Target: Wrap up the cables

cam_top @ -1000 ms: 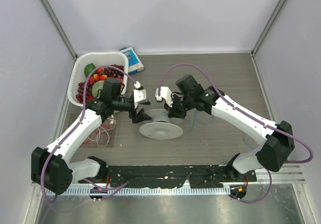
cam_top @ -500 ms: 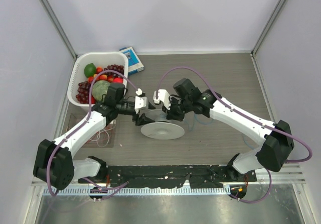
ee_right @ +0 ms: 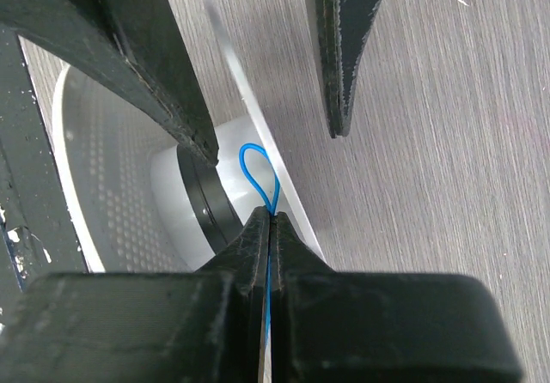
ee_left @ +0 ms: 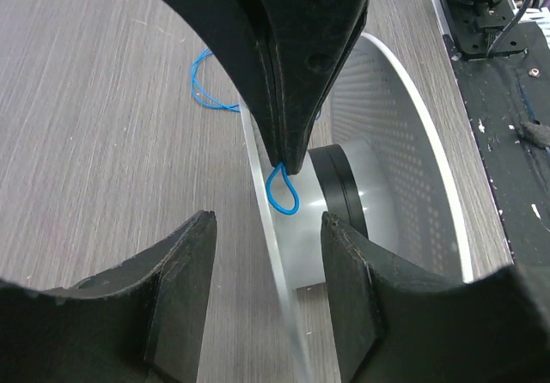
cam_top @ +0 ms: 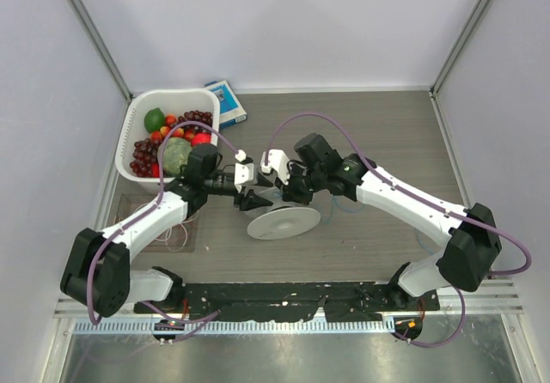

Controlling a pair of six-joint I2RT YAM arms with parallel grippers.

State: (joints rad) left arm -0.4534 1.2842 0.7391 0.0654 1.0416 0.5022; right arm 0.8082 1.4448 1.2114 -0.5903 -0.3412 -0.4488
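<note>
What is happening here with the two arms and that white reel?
The right gripper is shut on the blue cable, with a small loop sticking out past its tips, close to the edge of the white reel. The left gripper is open, its fingers on either side of that loop, not closed on it.

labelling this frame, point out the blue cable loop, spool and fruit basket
blue cable loop (ee_left: 270,196): left wrist view, left strand of loop
spool (cam_top: 284,223): top external view, flat flange face
fruit basket (cam_top: 126,142): top external view, left wall
</note>
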